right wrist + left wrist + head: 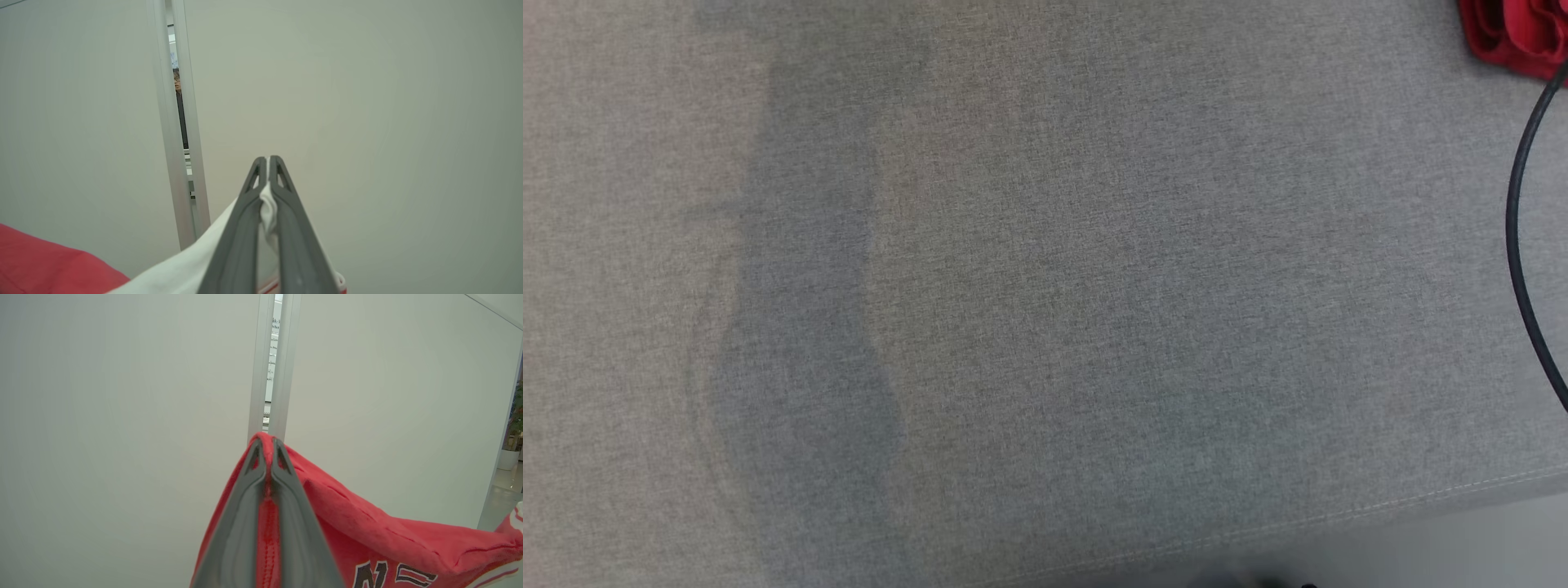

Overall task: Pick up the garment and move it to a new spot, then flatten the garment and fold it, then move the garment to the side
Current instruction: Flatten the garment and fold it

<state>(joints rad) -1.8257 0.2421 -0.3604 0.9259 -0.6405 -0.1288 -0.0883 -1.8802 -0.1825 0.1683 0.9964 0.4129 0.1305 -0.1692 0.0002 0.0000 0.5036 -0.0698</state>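
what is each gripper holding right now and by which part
Both hold the garment. The left gripper is shut on a red fold of it, and the right gripper is shut on a bunched white part.

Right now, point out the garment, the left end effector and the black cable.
garment (367,522), left wrist view, red fold.
left end effector (267,443), left wrist view, between fingertips.
black cable (1513,220), head view, mid-curve.

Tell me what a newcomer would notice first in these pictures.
The red garment stands out, pinched in the shut left pincer before a pale wall in the left wrist view. The right pincer is shut on a white part of it. In the head view a grey cloth surface spreads wide, with a black cable curving at its right edge.
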